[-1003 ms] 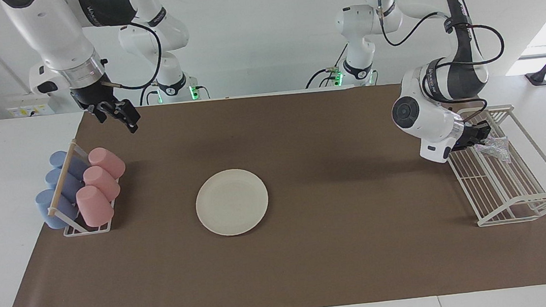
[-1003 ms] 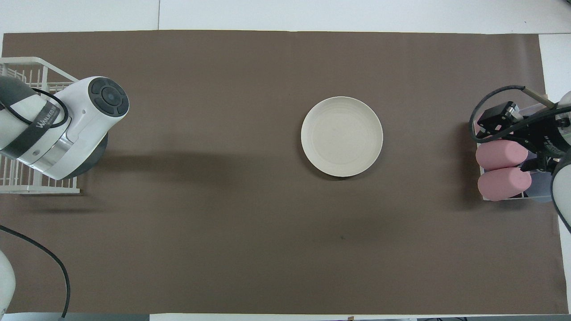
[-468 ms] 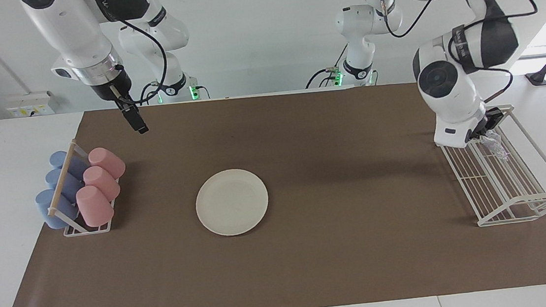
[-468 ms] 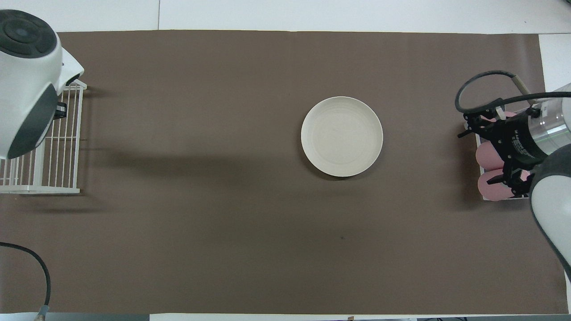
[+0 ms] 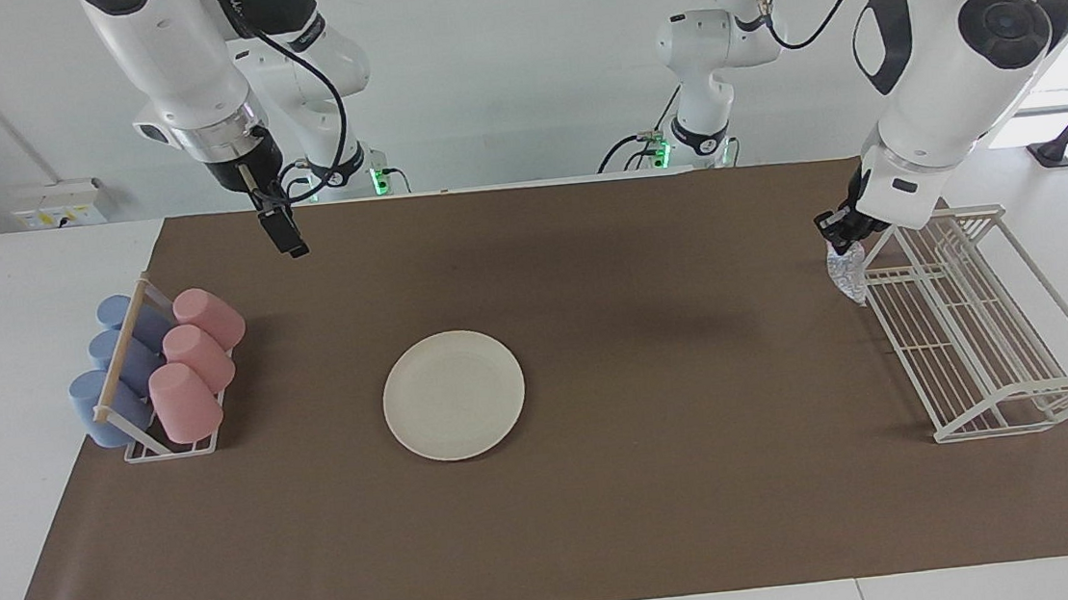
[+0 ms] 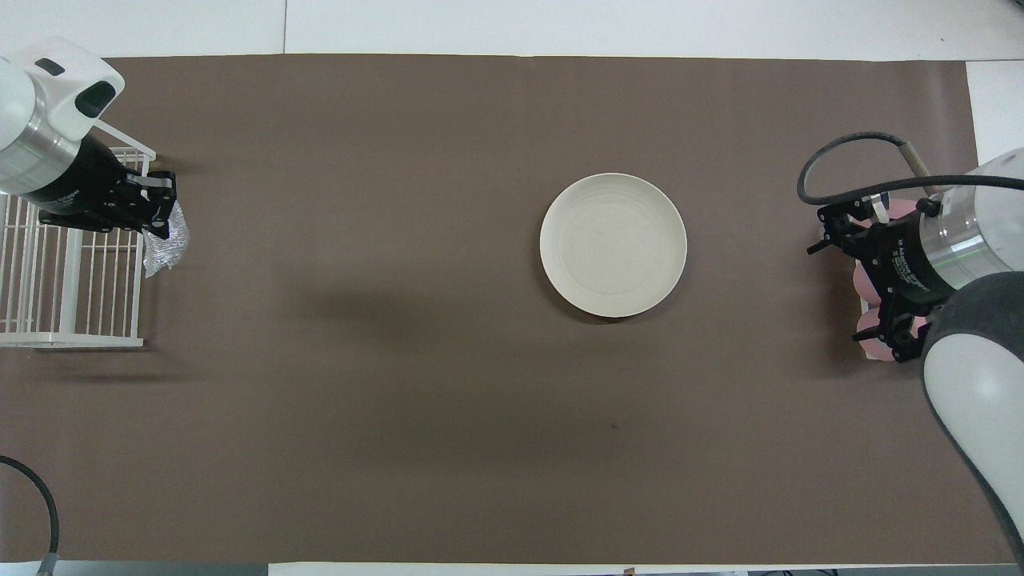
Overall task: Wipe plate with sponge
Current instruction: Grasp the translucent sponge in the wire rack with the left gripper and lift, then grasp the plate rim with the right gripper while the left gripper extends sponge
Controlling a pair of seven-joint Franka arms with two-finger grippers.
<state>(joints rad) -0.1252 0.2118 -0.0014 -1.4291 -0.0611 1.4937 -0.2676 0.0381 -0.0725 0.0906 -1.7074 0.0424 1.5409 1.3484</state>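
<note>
The cream plate (image 5: 453, 394) lies flat on the brown mat near the middle of the table; it also shows in the overhead view (image 6: 613, 245). My left gripper (image 5: 846, 236) is up in the air, shut on the silvery crinkly sponge (image 5: 846, 275), which hangs below it. In the overhead view the left gripper (image 6: 154, 214) and the sponge (image 6: 165, 246) are over the mat's edge, just beside the wire rack on the plate's side. My right gripper (image 5: 287, 239) hangs in the air by the cup rack, well apart from the plate.
A white wire rack (image 5: 981, 328) stands at the left arm's end of the table, also in the overhead view (image 6: 72, 272). A rack of pink and blue cups (image 5: 154, 372) stands at the right arm's end, mostly covered by the right arm in the overhead view.
My left gripper has lifted the sponge out of the wire rack and swung it over the rack's edge toward the mat. My right gripper has shifted slightly toward the middle.
</note>
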